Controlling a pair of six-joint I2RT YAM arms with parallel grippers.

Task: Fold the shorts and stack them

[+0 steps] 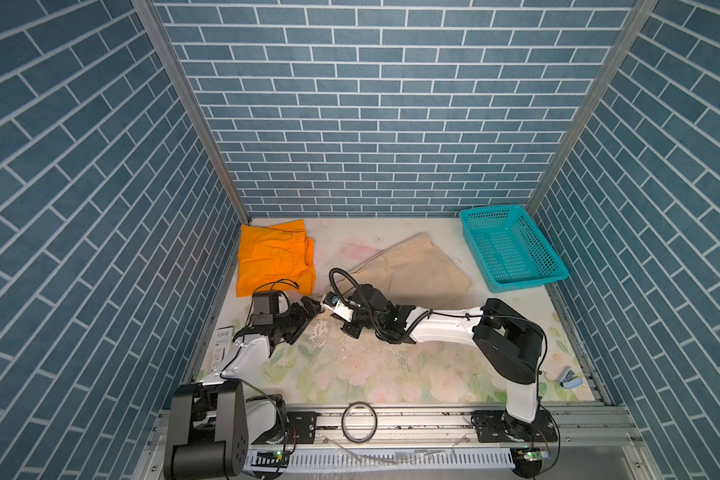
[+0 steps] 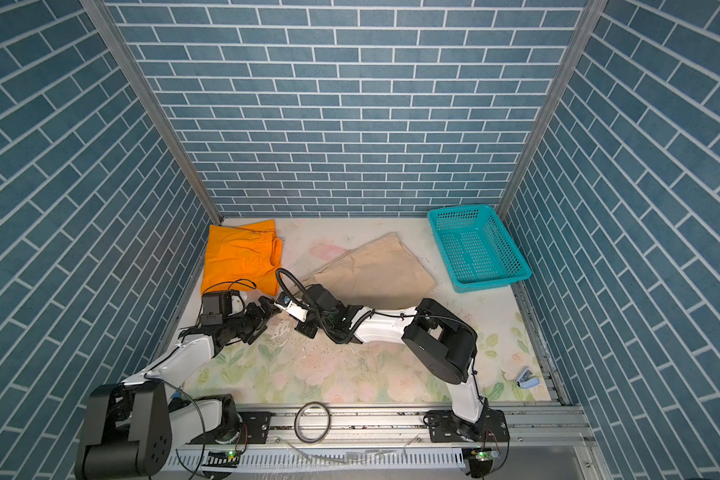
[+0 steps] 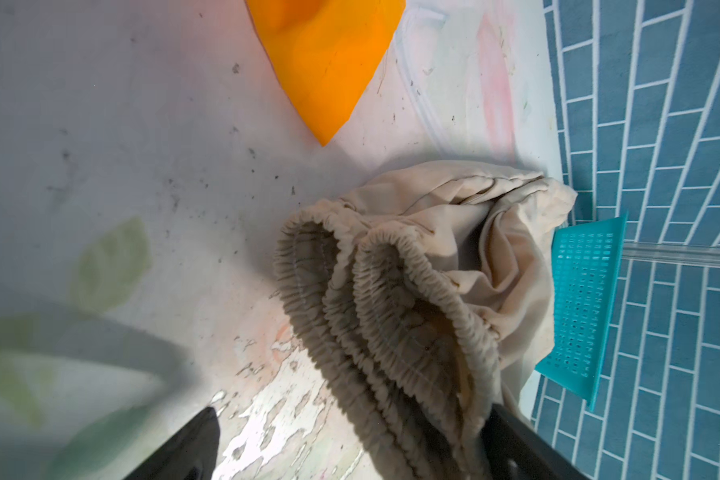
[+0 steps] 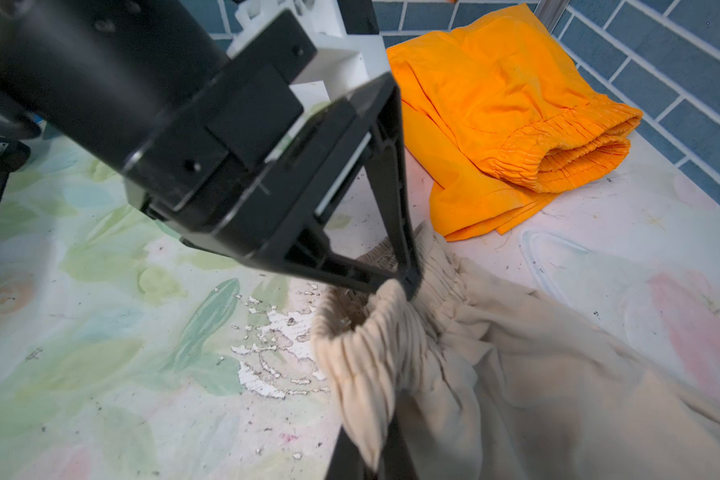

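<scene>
The orange shorts [image 1: 273, 257] lie folded at the far left corner of the table [image 1: 350, 374]. Just in front of them the left claw [image 3: 352, 409] stands spread, with the gathered waistband of the beige shorts [image 1: 408, 272] between its fingers. The right claw [image 4: 371, 451], pressed together, pinches that same waistband. The beige cloth lies across mid-table – a teal basket [image 1: 512, 249] sits at the far right.
</scene>
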